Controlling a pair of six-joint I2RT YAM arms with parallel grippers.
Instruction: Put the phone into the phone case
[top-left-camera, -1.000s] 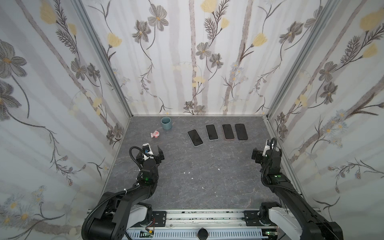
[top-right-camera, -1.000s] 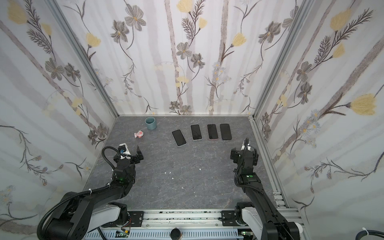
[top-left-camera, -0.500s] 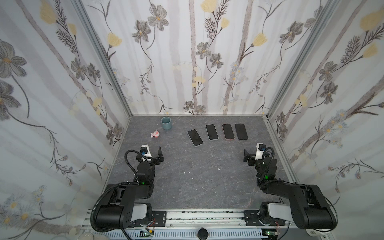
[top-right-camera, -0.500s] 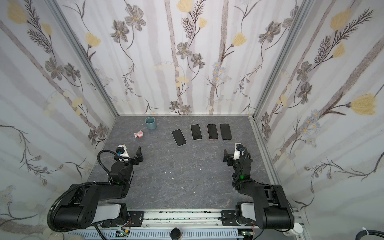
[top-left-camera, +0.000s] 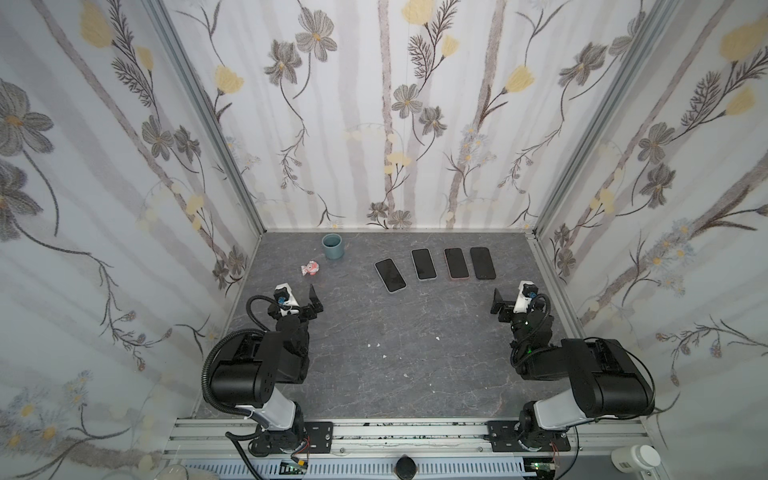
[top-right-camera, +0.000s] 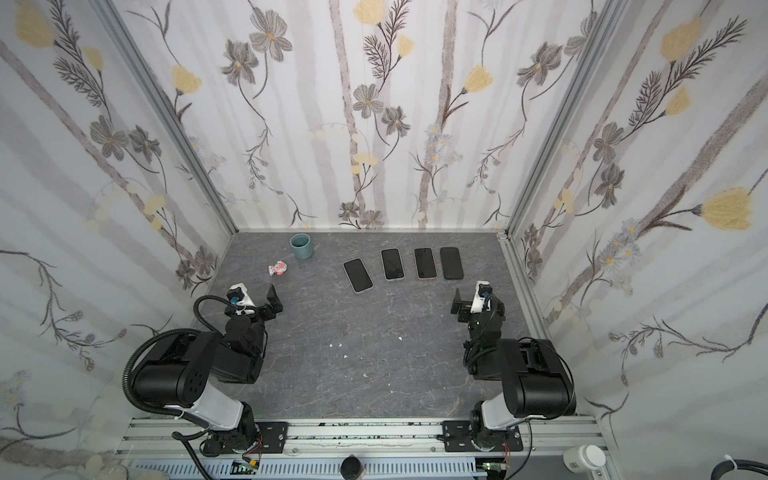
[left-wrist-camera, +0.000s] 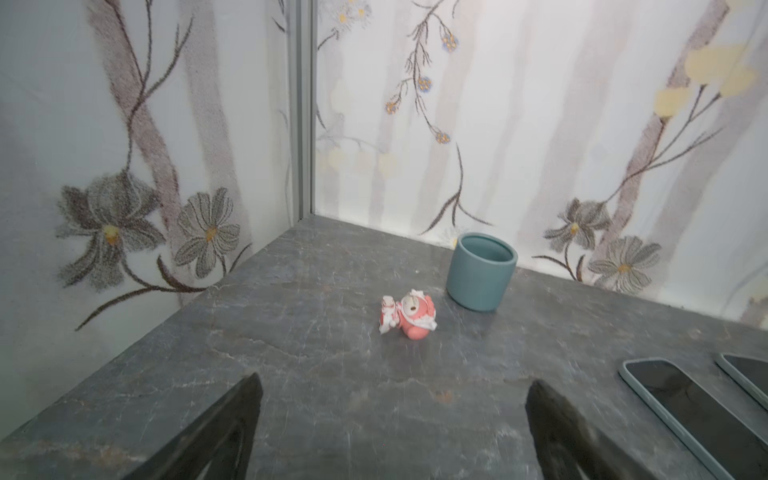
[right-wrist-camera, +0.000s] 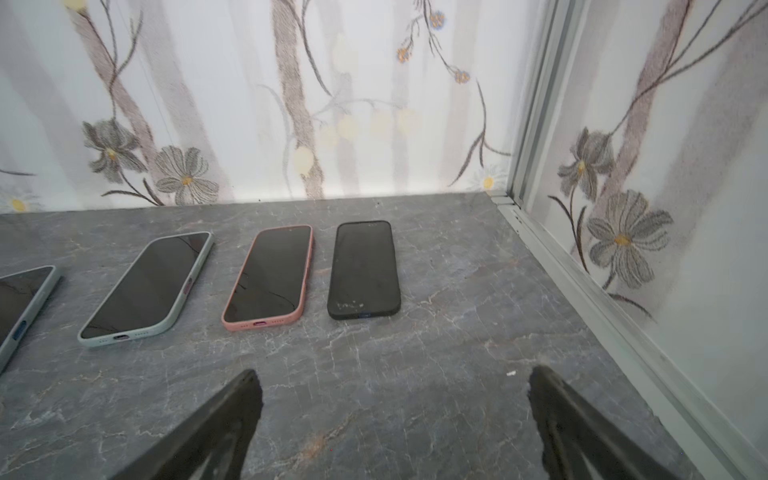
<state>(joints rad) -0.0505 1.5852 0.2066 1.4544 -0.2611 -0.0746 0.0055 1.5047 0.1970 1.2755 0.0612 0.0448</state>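
Observation:
Several phones lie face up in a row near the back wall. From left they are one in a grey-blue case (top-left-camera: 390, 275) (top-right-camera: 358, 275), one in a pale green case (top-left-camera: 423, 264) (right-wrist-camera: 147, 284), one in a pink case (top-left-camera: 456, 263) (right-wrist-camera: 270, 276), and a matte black one (top-left-camera: 483, 263) (right-wrist-camera: 363, 270) with white specks. I cannot tell whether the black one is a bare phone or a case. My left gripper (top-left-camera: 299, 297) (left-wrist-camera: 395, 380) hangs open over bare table at the left. My right gripper (top-left-camera: 512, 301) (right-wrist-camera: 395, 372) is open, just in front of the black one.
A teal cup (top-left-camera: 332, 246) (left-wrist-camera: 480, 276) stands at the back left, with a small pink and white figure (top-left-camera: 310, 268) (left-wrist-camera: 409, 313) lying beside it. Flowered walls close in three sides. Small white crumbs (top-left-camera: 378, 345) dot the middle of the grey stone table.
Both arms have shifted at the elbows, while the grippers have moved only a little. The grippers stay open and low over the table. The phones, cup and figure have not moved.

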